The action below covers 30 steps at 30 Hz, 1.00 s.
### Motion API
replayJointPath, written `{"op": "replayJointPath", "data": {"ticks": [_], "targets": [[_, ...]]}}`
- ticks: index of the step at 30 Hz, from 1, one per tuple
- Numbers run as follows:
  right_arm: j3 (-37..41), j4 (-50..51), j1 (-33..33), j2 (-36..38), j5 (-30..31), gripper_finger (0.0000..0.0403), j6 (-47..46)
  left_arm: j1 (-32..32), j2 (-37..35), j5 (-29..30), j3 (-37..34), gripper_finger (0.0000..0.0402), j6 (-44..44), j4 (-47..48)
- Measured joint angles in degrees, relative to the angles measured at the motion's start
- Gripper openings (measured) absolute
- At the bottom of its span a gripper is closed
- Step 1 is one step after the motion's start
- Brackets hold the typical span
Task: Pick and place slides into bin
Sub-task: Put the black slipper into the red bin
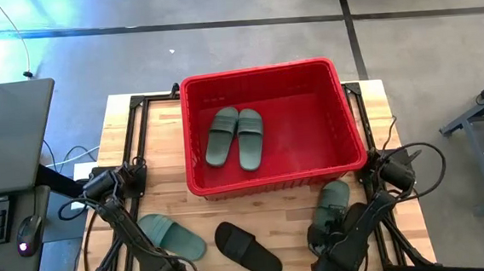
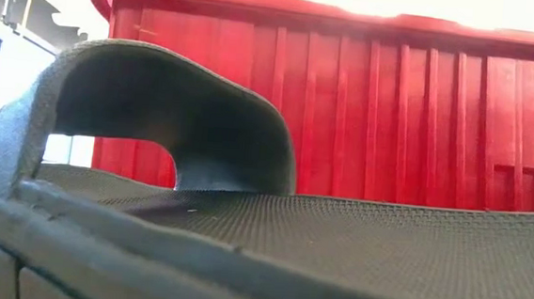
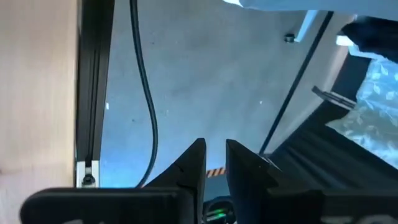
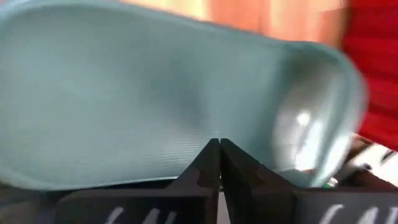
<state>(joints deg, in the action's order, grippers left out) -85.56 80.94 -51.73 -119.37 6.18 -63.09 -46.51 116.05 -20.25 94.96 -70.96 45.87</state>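
Two sage green foam slide sandals (image 1: 234, 138) are already seen lying side by side inside the big rectangular red plastic bin (image 1: 350, 119), toward its left half, soles down. The bin is parked at the far middle of the light wooden table (image 1: 161, 133).

Out on the table, near the front edge, a third sage green foam slide (image 1: 171, 236) is laid at an angle to the left, and a black foam slide (image 1: 247, 250) is found just beside it, toward the middle. In the low view that black slide (image 2: 270, 235) fills the foreground, strap arched up, with the bin's red ribbed wall right behind it.

On the right, a fourth sage green slide (image 1: 330, 204) is seen in front of the bin's right corner. The right gripper (image 4: 219, 148) is over its upper side (image 4: 155, 99), fingertips pinched together with no gap showing; whether the foam is actually caught between them can't be told.

The left gripper (image 3: 214, 149) is parked at the front left table edge, pointed off toward the grey floor (image 3: 211, 74), fingers slightly apart and holding nothing.
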Motion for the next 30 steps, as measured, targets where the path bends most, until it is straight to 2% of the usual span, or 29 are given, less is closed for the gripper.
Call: {"op": "replayJointPath", "data": {"ticks": [3, 7, 11, 15, 19, 25, 30], "targets": [[-2.1, -2.3, -0.6, 0.0, -0.3, 0.0003, 1.6, 0.1, 0.3, 1.3, 0.0, 0.0049, 0.0, 0.1], [-7.9, -2.5, -0.9, 0.0, 0.4, 0.0003, 6.2, 0.0, 0.3, 6.9, 0.0, 0.0049, 0.0, 0.1], [-16.6, -2.1, -0.8, 0.0, 4.2, 0.0003, 9.3, 0.0, 0.3, 12.6, 0.0, 0.0049, 0.2, 0.0], [-26.6, 0.4, -0.7, 0.0, 5.9, 0.0003, 11.9, 0.0, 0.3, 19.9, 0.0, 0.0049, 0.2, 0.1], [-36.2, 4.0, -0.4, 0.0, 6.7, 0.0003, 13.9, 0.0, 0.3, 24.0, 0.0, 0.0049, 0.2, 0.4], [-45.4, 6.1, -0.4, 0.0, 6.0, 0.0028, 14.0, 0.0, 0.3, 25.3, 0.0, 0.0049, 0.6, -0.4], [-46.6, 6.6, -0.4, 0.0, 5.3, 0.0078, 15.9, 0.0, 0.3, 26.0, 0.0, 0.0049, 2.5, -0.3]]}}
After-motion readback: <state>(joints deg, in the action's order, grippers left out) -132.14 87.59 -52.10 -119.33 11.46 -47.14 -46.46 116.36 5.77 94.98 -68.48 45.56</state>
